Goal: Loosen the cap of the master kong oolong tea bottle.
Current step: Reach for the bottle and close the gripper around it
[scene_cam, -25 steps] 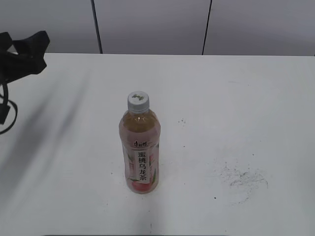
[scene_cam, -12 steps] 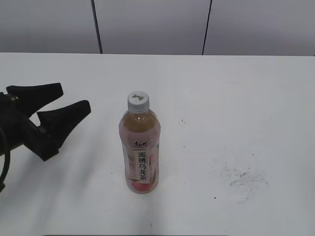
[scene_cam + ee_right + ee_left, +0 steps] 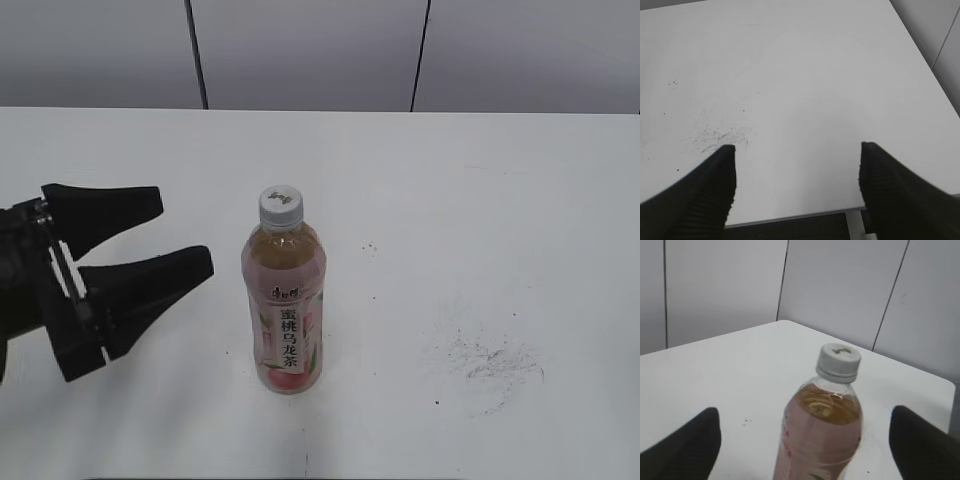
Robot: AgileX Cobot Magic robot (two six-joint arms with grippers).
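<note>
Left gripper (image 3: 180, 233) has advanced from the table's left edge toward the master kong oolong tea bottle (image 3: 284, 305), jaws spread wide and empty, not yet touching. Bottle stands upright mid-table (image 3: 500, 180), cap (image 3: 280, 206) still on. Right gripper (image 3: 797, 172) is spread too, holding nothing, over bare table by scuff marks (image 3: 715, 135). Approach phase; likely a bracing grasp next.

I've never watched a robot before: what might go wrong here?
The tall clear plastic tea bottle stands free on the white table, so a nudge from the open black left gripper could topple it. The small ribbed grey cap may just spin the whole bottle unless the body is held firmly.
</note>
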